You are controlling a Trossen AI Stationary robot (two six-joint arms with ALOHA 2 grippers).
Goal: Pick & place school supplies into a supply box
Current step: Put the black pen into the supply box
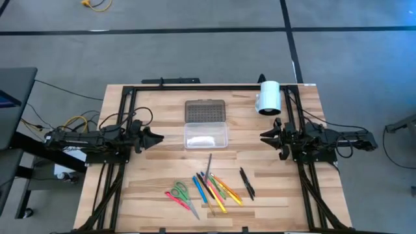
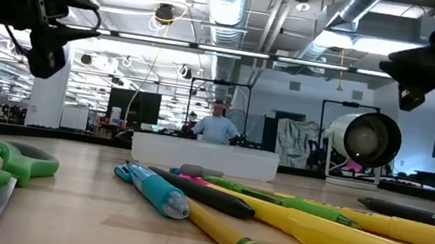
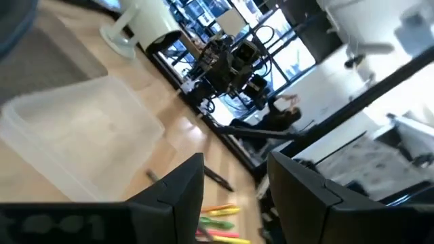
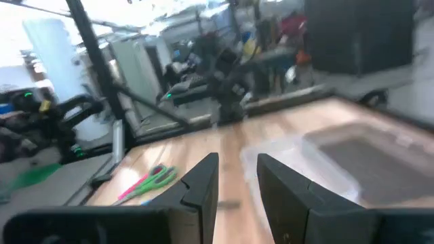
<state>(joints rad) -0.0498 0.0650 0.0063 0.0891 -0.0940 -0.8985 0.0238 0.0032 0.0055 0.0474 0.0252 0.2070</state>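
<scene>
The clear supply box point(image 1: 206, 136) stands open at the table's middle, and its grey dotted lid point(image 1: 205, 110) lies flat just beyond it. Near the table's front edge lie the green-handled scissors point(image 1: 181, 193), a fan of coloured pens and pencils point(image 1: 213, 188) and a black marker point(image 1: 247, 183). My left gripper point(image 1: 158, 137) hovers open left of the box. My right gripper point(image 1: 264, 136) hovers open to its right. Both point at the box and touch nothing. The left wrist view shows the box point(image 3: 74, 135), and the right wrist view shows the scissors point(image 4: 146, 181).
A white desk lamp stands on its base near the far right corner, beside the black frame rails point(image 1: 195, 88). Bare wood separates the box from the supplies. In the low view a person point(image 2: 217, 127) stands in the room behind the table.
</scene>
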